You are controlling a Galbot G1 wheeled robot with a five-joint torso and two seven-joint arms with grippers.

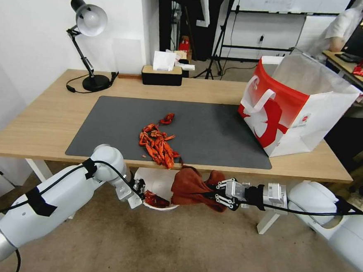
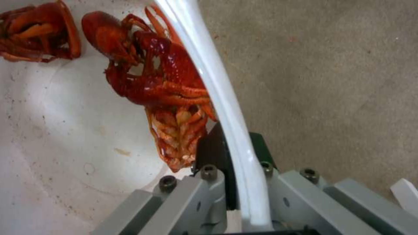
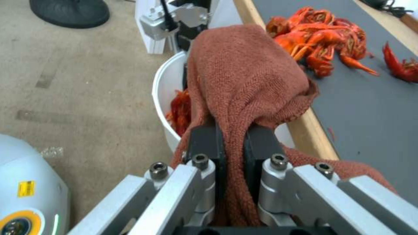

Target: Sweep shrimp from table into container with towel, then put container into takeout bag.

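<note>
A heap of red-orange shrimp lies on the dark mat at the table's front edge, with one stray piece a little farther back. Just below that edge hangs the white container, my left gripper shut on its rim. Some shrimp lie inside it. My right gripper is shut on the rust-brown towel, which drapes over the container's mouth beside the table edge. The right wrist view has the towel, the gripper, the container and the heap. The takeout bag stands open at the table's right.
A black desk lamp and a tissue box stand along the table's back edge. Carpet floor lies beneath both arms. A white table leg stands close to my right gripper. A round black stand base sits on the floor.
</note>
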